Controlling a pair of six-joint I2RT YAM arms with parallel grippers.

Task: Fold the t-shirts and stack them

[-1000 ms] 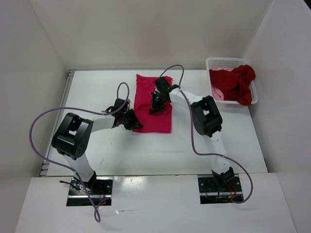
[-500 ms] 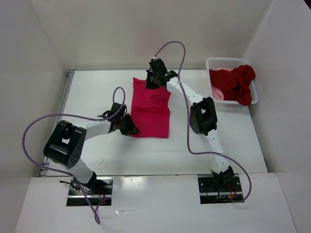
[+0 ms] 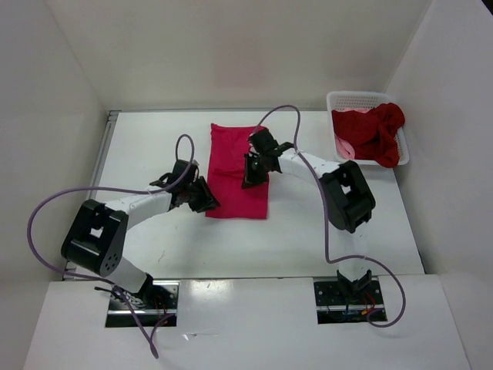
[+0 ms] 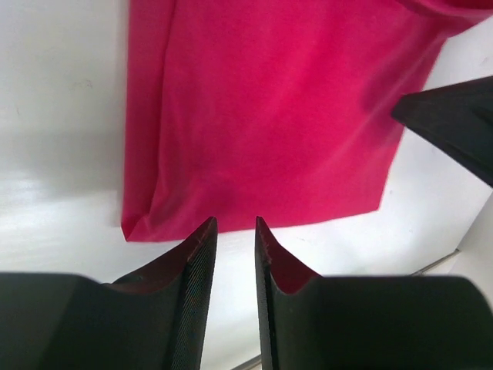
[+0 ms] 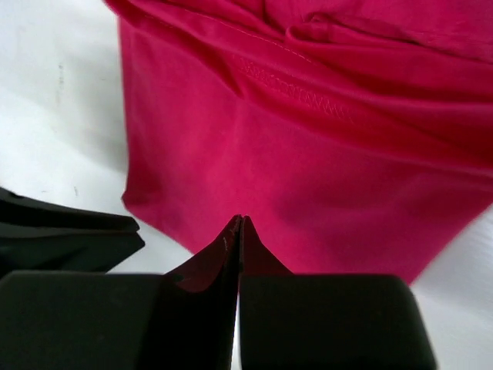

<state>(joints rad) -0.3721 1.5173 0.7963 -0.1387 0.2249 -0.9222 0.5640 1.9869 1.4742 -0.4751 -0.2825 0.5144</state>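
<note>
Overhead, the magenta t-shirt (image 3: 237, 181) lies folded mid-frame; the dark red t-shirt (image 3: 373, 135) and the salmon t-shirt (image 3: 344, 146) fill the basket (image 3: 362, 98) at upper right. Only the wrist views settle the jaws: left gripper (image 4: 235, 223) narrowly parted, empty; right gripper (image 5: 240, 220) pressed together, empty.

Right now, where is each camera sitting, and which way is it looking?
Top external: above and behind, looking down on the table; both arms show.
Left wrist: on that wrist, facing the magenta t-shirt past the left gripper, fingers parted.
Right wrist: on that wrist, facing it past the right gripper, fingers shut.
All three share that shirt.
</note>
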